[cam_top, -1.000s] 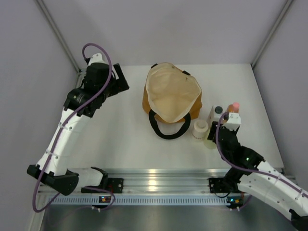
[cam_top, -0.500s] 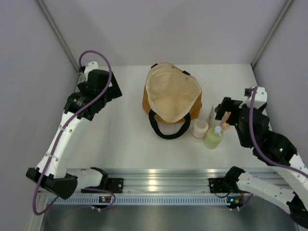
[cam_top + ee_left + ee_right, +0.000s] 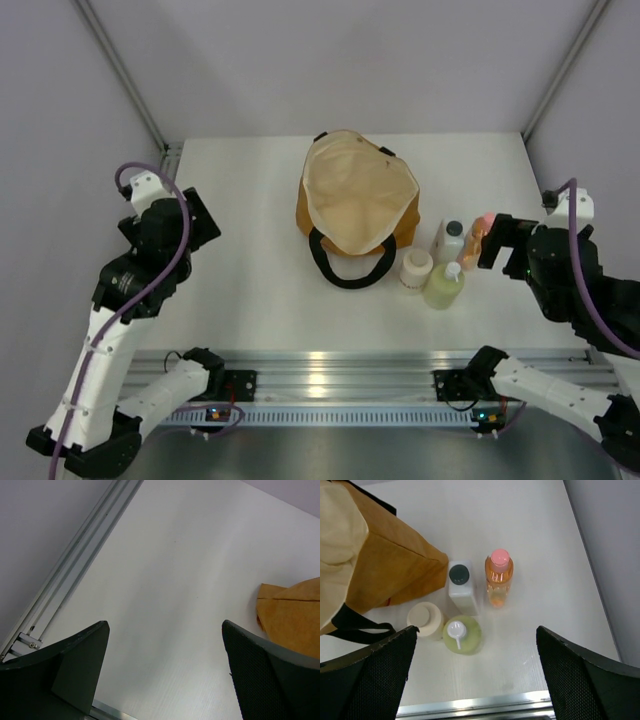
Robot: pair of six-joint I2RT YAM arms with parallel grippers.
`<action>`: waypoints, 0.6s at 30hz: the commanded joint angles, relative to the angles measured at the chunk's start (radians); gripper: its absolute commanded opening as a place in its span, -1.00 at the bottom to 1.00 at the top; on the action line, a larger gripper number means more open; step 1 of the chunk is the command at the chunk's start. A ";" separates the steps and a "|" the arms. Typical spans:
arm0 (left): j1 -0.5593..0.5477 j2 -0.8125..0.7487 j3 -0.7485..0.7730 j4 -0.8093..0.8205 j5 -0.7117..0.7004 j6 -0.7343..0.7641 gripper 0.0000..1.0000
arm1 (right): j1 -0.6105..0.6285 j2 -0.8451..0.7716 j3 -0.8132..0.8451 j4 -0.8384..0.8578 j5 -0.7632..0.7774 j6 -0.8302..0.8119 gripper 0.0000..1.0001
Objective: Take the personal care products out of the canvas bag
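Note:
The mustard-orange canvas bag (image 3: 352, 200) stands open at the table's middle back, showing only cream lining, its black handles lying toward me. Right of it stand the personal care products on the table: the cream jar (image 3: 416, 267), the yellow-green pump bottle (image 3: 444, 286), the white dark-capped bottle (image 3: 451, 238) and the orange pink-capped bottle (image 3: 477, 238). From the right wrist they appear as jar (image 3: 425, 620), pump bottle (image 3: 463, 635), white bottle (image 3: 461, 586) and orange bottle (image 3: 498, 577), beside the bag (image 3: 385, 562). My right gripper (image 3: 476, 630) hovers open above them, holding nothing. My left gripper (image 3: 165, 625) is open over bare table, far left of the bag (image 3: 295, 610).
An aluminium rail (image 3: 330, 365) runs along the near table edge. A metal frame strip (image 3: 75, 570) borders the table's left side. Grey walls close in on both sides, the right one (image 3: 610, 540) close to the orange bottle.
My right gripper has opened, let go of the yellow-green pump bottle and drawn up and back to the right. My left arm has swung back toward the near left.

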 commanded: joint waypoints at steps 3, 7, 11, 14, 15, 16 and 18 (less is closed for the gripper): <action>0.004 -0.085 -0.037 0.002 0.003 0.043 0.97 | 0.006 -0.034 -0.035 -0.143 0.048 0.051 0.99; 0.004 -0.144 -0.071 0.002 0.002 0.090 0.97 | 0.006 -0.112 0.005 -0.140 0.078 0.002 0.99; 0.004 -0.191 -0.109 0.002 0.008 0.113 0.96 | 0.009 -0.176 -0.004 -0.151 0.018 -0.050 0.99; 0.002 -0.201 -0.120 0.000 0.017 0.134 0.97 | 0.006 -0.195 -0.012 -0.182 0.002 -0.048 0.99; 0.002 -0.206 -0.121 0.002 0.020 0.140 0.97 | 0.008 -0.201 -0.014 -0.185 0.005 -0.041 0.99; 0.004 -0.211 -0.123 0.002 0.025 0.143 0.96 | 0.006 -0.206 -0.012 -0.183 0.004 -0.044 0.99; 0.002 -0.217 -0.129 0.002 0.028 0.148 0.97 | 0.006 -0.213 -0.012 -0.183 0.018 -0.046 0.99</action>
